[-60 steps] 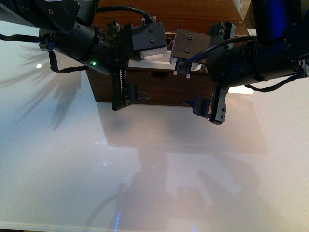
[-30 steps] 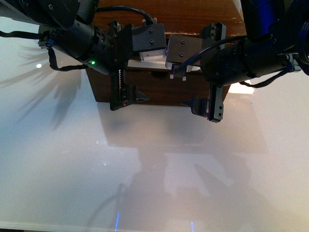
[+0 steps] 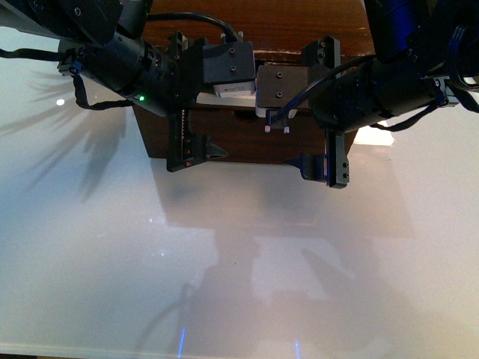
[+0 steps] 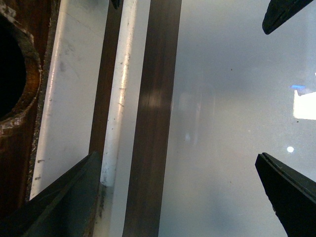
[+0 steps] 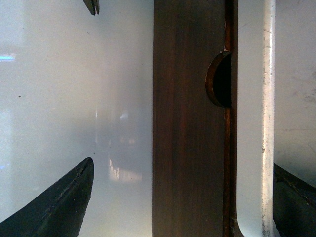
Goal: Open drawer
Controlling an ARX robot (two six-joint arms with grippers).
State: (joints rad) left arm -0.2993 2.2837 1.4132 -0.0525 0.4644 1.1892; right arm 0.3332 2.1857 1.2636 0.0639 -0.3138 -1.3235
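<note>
In the front view, the drawer is seen at the far middle of the white table. It forms the dark brown front of a wooden box and is partly hidden by both arms. The left gripper and the right gripper are held just before this front, turned toward each other. Each is spread wide, with one finger low before the front and the other high up. Whether the drawer is pulled out cannot be told. In the left wrist view, the left gripper is shown spread, with the drawer and its white bar handle lying between the fingers. One finger is set just beside the handle, though contact cannot be judged, and the other is held over bare table. In the right wrist view, the right gripper is likewise spread astride the drawer. The drawer's semicircular notch is cut into the edge next to the handle.
</note>
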